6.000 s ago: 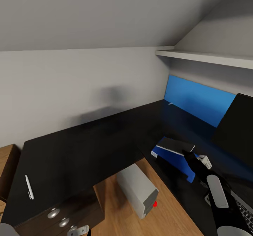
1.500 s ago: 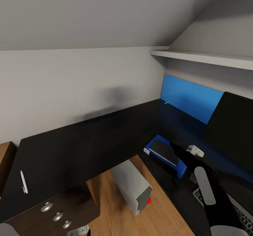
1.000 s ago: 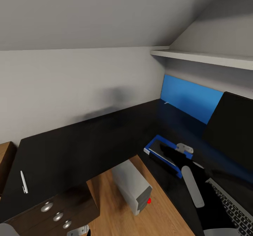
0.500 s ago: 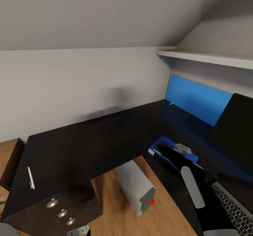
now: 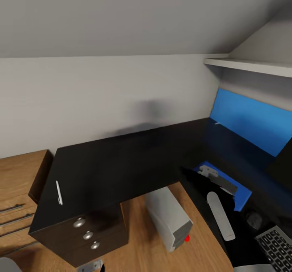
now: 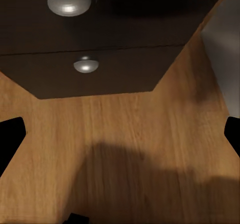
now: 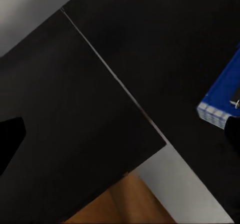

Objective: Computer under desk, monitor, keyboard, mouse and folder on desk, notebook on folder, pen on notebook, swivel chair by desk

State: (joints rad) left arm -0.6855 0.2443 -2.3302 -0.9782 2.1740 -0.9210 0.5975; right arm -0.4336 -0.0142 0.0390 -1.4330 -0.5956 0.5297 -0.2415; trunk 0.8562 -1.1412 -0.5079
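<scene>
The black L-shaped desk [image 5: 121,162] fills the middle of the head view. On its right wing lies the blue folder [image 5: 243,191] with the dark grey notebook [image 5: 224,182] flat on top. My right gripper [image 5: 190,174] hovers open at the folder's near-left corner, empty [image 7: 120,134]; the folder's corner [image 7: 220,101] shows beside one fingertip. The white pen [image 5: 59,192] lies on the desk's left wing. The grey computer [image 5: 168,217] stands under the desk. The keyboard [image 5: 280,247], a small dark mouse [image 5: 253,220] and the monitor's edge [image 5: 284,162] sit at far right. My left gripper [image 6: 120,136] is open, low by the drawers.
Dark drawers with silver knobs [image 5: 87,235] [image 6: 70,3] stand under the desk's left end. A light-wood dresser [image 5: 16,191] adjoins it on the left. A white shelf [image 5: 251,66] hangs over the blue back panel [image 5: 255,122]. Wood floor [image 6: 125,149] lies below.
The camera has turned left, so the whole view slid right. The notebook, held above the folder six seconds ago, now lies flat on it, released. The right gripper has moved toward the folder's left corner.
</scene>
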